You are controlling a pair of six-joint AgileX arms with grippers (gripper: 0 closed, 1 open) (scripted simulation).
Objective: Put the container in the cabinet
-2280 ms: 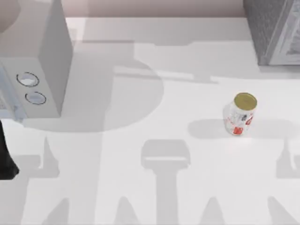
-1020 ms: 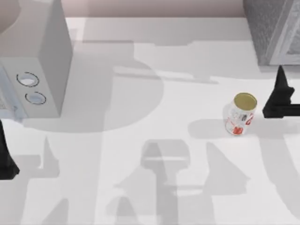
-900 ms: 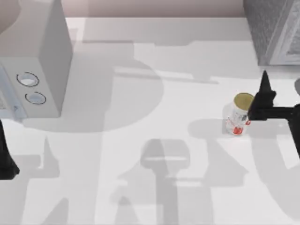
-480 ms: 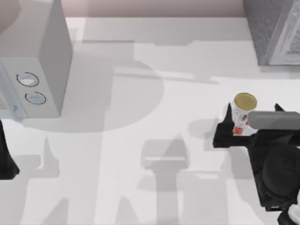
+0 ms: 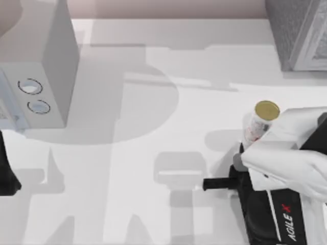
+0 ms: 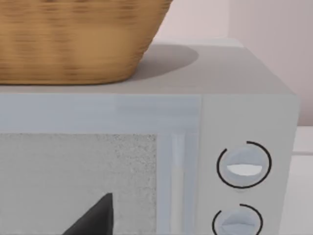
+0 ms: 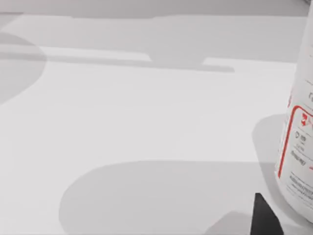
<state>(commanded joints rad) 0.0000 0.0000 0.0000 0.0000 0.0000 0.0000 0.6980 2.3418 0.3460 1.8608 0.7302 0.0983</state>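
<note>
While the container (image 5: 263, 121) stands upright on the table (image 5: 153, 214), not yet lifted, the step in hand looks to be the reach for it. The right gripper (image 5: 225, 184) is low over the tabletop, its white and black arm lying across the near right corner. In the right wrist view the container (image 7: 298, 127) stands just beside the gripper's dark tip, apart from it as far as I can judge. Whether that gripper is spread or closed, I cannot tell.

The next move, I'd judge, calls for centring the gripper on the can's body, closing on it and lifting it straight up. A smooth, round wall like that could slip or tip if caught off-centre.

The can is a small cylinder, white-bodied with red printing and a flat gold top. Beyond it, well apart towards the far right corner, stands the cabinet (image 5: 296, 35), a dark grey speckled box with a paler panelled front.

Far off to the gripper's other side, the left gripper (image 5: 6, 176) sits parked by a pale grey box (image 5: 51, 76) with two round knobs, a woven basket (image 6: 73, 39) on top.
</note>
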